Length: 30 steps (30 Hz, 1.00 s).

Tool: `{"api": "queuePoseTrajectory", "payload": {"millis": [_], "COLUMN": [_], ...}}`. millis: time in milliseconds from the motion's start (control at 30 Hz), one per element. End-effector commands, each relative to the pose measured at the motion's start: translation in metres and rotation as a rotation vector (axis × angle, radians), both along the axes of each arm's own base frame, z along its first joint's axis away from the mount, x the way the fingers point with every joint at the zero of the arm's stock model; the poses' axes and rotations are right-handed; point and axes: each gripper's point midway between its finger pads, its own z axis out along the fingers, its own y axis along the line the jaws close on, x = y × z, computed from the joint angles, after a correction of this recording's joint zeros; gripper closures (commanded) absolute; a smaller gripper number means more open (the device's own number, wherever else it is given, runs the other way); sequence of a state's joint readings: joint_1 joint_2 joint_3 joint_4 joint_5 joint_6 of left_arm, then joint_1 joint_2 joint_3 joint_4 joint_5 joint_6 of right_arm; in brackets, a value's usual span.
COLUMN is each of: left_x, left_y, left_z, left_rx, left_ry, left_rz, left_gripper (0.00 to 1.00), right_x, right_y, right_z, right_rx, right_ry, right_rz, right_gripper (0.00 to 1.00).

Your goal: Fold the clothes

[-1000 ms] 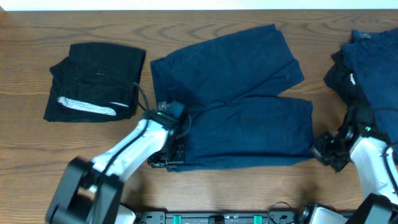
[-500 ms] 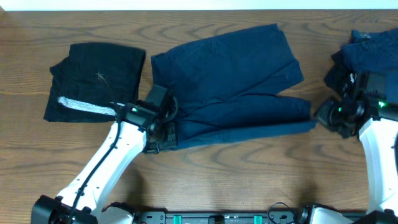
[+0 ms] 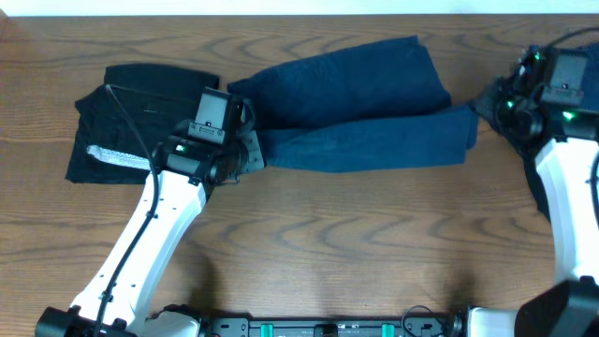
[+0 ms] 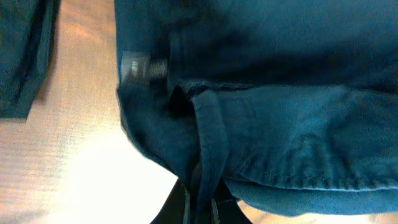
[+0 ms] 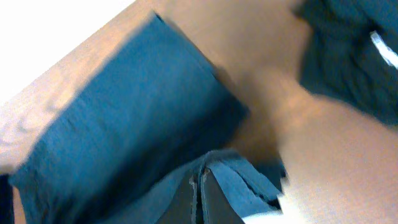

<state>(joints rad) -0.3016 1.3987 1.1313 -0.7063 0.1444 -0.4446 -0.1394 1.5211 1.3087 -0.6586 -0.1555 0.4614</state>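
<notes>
A navy blue garment (image 3: 360,103) lies across the middle of the table, its near half lifted over onto the far half. My left gripper (image 3: 247,155) is shut on its left waistband end; the left wrist view shows a fold of navy cloth (image 4: 261,124) pinched at the fingertips (image 4: 200,208). My right gripper (image 3: 484,101) is shut on the garment's right hem, and its pads (image 5: 208,200) clamp the navy edge (image 5: 124,124). A folded black garment (image 3: 140,103) with a whitish-grey band (image 3: 114,157) rests at the left.
More dark clothes (image 5: 345,62), one with a small white mark (image 5: 385,50), lie at the far right, mostly under my right arm in the overhead view. Bare wooden table (image 3: 374,243) stretches along the near side. The table's far edge (image 3: 281,13) runs just beyond the garments.
Both grippers have carried the navy garment's near edge away from the table front toward the far side. The garment now shows as a narrower, doubled shape.
</notes>
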Motion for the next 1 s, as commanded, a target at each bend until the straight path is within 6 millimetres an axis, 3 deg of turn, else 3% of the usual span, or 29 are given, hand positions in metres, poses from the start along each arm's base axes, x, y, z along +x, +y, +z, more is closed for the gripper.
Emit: {"api": "queuePoseTrajectory", "payload": {"millis": [0,133,267,467,733,967], "left_x": [0.023,0.045,0.061,0.082,0.124,0.147], "left_y": [0.004,0.012,0.026,0.023,0.038,0.048], "left_z": [0.021,0.035,0.03,-0.008,-0.047,-0.081], "left_rx": [-0.005,0.03,0.104,0.13,0.244,0.248], "left_ry": [-0.111,-0.221,-0.263,-0.229,-0.284,-0.292], "left_rz": [0.028,0.075,0.136,0.141,0.235,0.278], "left_gripper": [0.94,0.94,0.94,0.94,0.94,0.94], "right_x": [0.025,0.052,0.075,0.103,0.137,0.152], "right_y": [0.009,0.016,0.025,0.043,0.069,0.06], "right_z": [0.005,0.005,-0.003,-0.037,-0.086,-0.115], "right_rx": [-0.042,-0.051,-0.054,-0.064,-0.141,-0.197], "right_ry": [-0.067,-0.144,-0.19,-0.202,-0.25,-0.257], "right_rz": [0.047,0.068,0.088,0.131,0.247,0.202], "right_gripper": [0.99,0.99,0.99,0.99,0.99,0.99]}}
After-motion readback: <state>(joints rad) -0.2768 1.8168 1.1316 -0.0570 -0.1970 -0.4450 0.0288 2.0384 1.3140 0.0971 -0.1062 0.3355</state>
